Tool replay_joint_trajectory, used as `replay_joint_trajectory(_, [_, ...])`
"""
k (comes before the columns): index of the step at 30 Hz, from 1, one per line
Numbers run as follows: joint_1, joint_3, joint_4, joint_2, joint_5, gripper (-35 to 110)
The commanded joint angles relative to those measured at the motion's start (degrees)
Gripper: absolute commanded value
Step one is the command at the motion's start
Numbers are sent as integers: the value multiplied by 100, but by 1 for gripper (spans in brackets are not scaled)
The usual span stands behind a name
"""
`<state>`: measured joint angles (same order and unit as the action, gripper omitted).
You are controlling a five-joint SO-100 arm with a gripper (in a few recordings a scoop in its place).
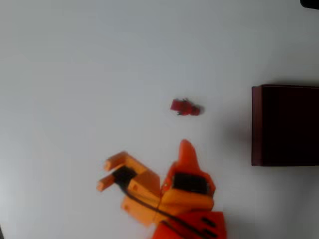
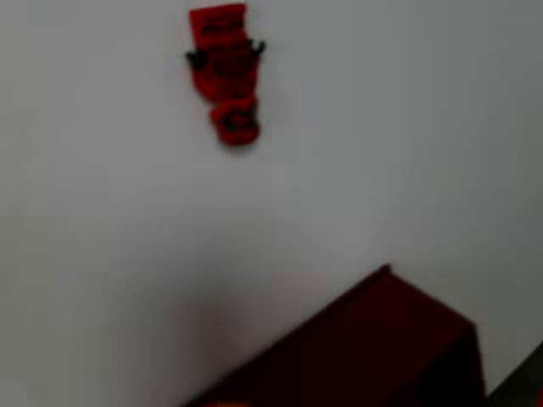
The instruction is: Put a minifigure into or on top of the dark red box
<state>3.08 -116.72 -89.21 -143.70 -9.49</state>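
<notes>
The minifigure (image 1: 185, 107) is a tiny bright red figure lying flat on the white table, mid-frame in the overhead view. In the wrist view the minifigure (image 2: 226, 75) lies near the top edge, head toward the bottom. The dark red box (image 1: 256, 124), maroon with a very dark interior, stands at the right edge, well apart from the figure. A corner of the box (image 2: 373, 339) fills the lower part of the wrist view. My orange gripper (image 1: 147, 162) sits below the figure, part open with nothing in it, one pointed finger (image 1: 186, 152) aimed at the figure.
The white table (image 1: 75, 74) stretches bare to the left and top. A small dark object (image 1: 310, 3) shows at the top right corner of the overhead view.
</notes>
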Motion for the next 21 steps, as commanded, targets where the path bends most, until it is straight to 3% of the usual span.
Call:
replay_joint_trajectory(1, [431, 457, -149, 800, 167, 18])
replay_joint_trajectory(21, [545, 1274, 176, 3384, -211, 21])
